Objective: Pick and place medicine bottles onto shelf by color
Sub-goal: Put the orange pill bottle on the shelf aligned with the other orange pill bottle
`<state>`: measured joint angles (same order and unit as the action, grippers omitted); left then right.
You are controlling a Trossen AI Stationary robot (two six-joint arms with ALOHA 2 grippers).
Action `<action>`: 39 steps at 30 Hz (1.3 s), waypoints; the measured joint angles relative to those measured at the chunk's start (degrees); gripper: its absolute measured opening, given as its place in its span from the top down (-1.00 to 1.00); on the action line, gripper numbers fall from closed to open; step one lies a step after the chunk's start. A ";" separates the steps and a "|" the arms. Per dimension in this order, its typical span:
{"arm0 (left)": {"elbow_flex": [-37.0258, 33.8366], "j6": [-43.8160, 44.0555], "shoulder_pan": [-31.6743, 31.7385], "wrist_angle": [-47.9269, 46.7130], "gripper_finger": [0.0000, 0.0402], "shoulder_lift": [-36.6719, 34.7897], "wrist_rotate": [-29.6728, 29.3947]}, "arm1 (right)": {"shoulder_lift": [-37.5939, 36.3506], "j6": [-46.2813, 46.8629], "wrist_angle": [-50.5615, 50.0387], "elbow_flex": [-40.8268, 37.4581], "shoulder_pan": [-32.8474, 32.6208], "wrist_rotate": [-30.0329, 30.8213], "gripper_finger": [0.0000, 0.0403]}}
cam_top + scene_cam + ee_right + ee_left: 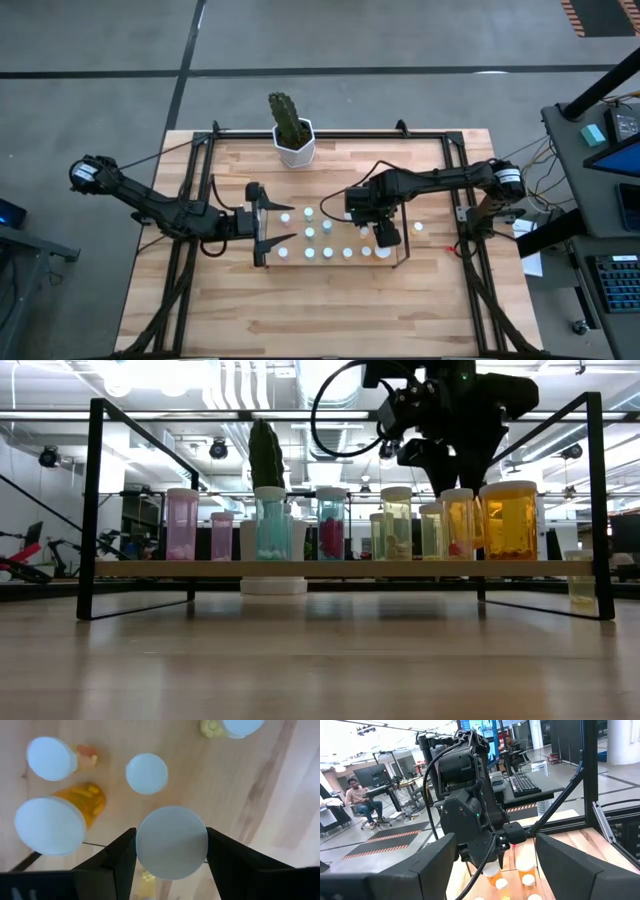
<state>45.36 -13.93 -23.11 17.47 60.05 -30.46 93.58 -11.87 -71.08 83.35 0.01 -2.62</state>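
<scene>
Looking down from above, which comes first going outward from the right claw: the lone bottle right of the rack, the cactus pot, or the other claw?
1. Lone bottle, just right of the right gripper.
2. Left gripper, at the shelf's left end.
3. Cactus pot, at the table's far edge.

No text, label, brand or number can be read anywhere: the medicine bottles [509,520] show no lettering, and the bright screen [481,729] at the upper middle is illegible.
</scene>
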 joint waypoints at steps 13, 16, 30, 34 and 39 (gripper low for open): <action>0.00 0.00 0.00 0.00 -0.29 0.00 0.00 | 0.28 2.03 0.53 -0.02 -0.26 -0.85 -0.15; 0.00 0.00 0.00 0.00 -0.29 0.00 -0.01 | 0.28 2.21 0.69 -0.02 -0.26 -0.83 -0.22; 0.00 0.01 0.00 0.00 -0.29 0.00 0.00 | 0.21 3.07 -2.41 2.86 -0.26 -0.59 -0.17; 0.00 0.02 0.00 0.02 -0.29 0.00 0.00 | 0.12 3.80 -2.24 5.54 -0.40 -0.14 -0.15; 0.00 0.00 0.00 0.01 -0.29 0.00 0.00 | -0.06 3.43 3.34 5.09 -1.03 6.66 0.13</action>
<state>45.36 -13.93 -23.11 17.48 60.05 -30.46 93.52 -8.44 -67.74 88.44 -1.02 4.04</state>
